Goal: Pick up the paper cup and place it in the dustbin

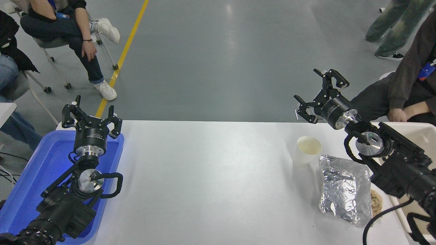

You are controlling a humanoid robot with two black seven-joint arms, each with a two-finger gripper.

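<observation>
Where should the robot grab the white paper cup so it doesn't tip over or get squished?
Probably around the side wall just below the rolled rim. The paper cup stands upright, mouth up, so the open right gripper could come down from above with one finger on the far side and one on the near. The foil packet crowds its right side, so a sideways approach from there looks awkward. Squeeze gently; thin walls likely crumple.

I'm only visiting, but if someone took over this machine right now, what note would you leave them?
Right claw: open, empty, raised beyond the table's far edge.
Left claw: open, parked over the blue tray.
Paper cup: upright on the table, beside the foil packet, untouched.
Dustbin: at the right edge, mostly behind the right arm.
Done: nothing.
Left: grasp the cup, drop it in the dustbin.
</observation>
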